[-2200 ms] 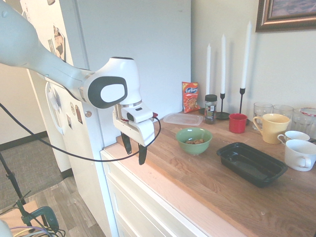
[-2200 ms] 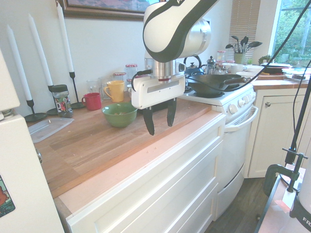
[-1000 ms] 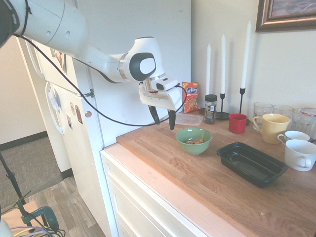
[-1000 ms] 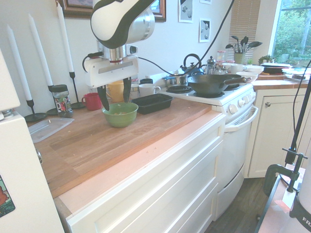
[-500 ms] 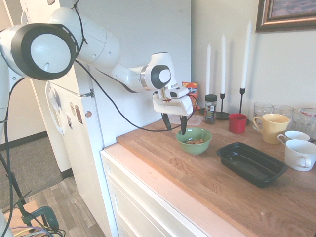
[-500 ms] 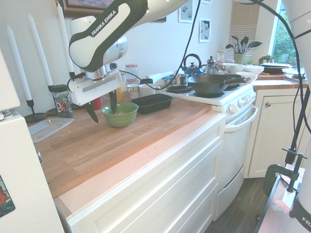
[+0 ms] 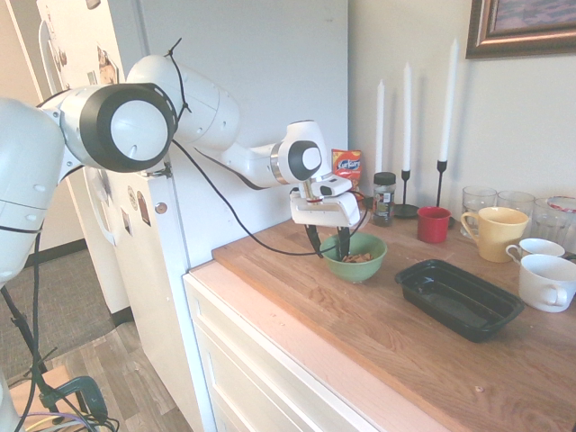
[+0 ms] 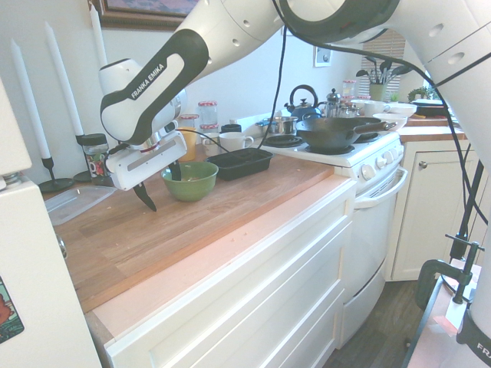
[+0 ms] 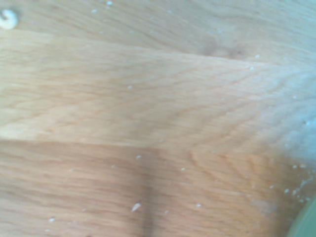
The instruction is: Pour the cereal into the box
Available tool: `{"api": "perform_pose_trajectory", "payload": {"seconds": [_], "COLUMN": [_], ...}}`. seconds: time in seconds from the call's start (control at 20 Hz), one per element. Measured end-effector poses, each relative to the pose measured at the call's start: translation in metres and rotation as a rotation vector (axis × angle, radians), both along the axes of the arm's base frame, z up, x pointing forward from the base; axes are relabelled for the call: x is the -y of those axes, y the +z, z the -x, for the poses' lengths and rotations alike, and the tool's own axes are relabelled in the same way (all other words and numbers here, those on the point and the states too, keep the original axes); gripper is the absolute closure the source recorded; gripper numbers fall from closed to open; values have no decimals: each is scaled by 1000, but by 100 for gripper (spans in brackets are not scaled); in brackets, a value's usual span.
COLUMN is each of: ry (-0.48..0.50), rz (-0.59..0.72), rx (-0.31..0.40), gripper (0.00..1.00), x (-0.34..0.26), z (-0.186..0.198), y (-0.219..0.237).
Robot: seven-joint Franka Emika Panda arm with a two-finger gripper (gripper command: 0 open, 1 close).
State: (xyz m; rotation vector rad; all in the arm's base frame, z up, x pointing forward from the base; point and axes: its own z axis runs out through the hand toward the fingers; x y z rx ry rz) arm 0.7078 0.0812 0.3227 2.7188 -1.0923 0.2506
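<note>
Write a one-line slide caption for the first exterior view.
Open gripper straddles the green bowl's left rim; black box waits empty.

"FRANKA EMIKA" — on the white arm [image 8: 157,80]

Three white candles [image 7: 407,101], one green bowl [image 7: 354,256], one black box [image 7: 458,298], one red cup [image 7: 433,224], one yellow mug [image 7: 495,232], two white mugs [image 7: 547,282], perhaps three clear glasses [image 7: 478,200].
</note>
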Motion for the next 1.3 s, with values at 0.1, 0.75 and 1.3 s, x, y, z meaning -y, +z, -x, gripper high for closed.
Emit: {"api": "perform_pose_trajectory", "payload": {"seconds": [0.1, 0.75, 1.3], "ry": [-3, -43, -42], "rz": [1, 18, 23], "rx": [0, 3, 8], "gripper": [100, 100, 100], "x": [0, 26, 23], "z": [0, -2, -7], "y": [0, 1, 17]}}
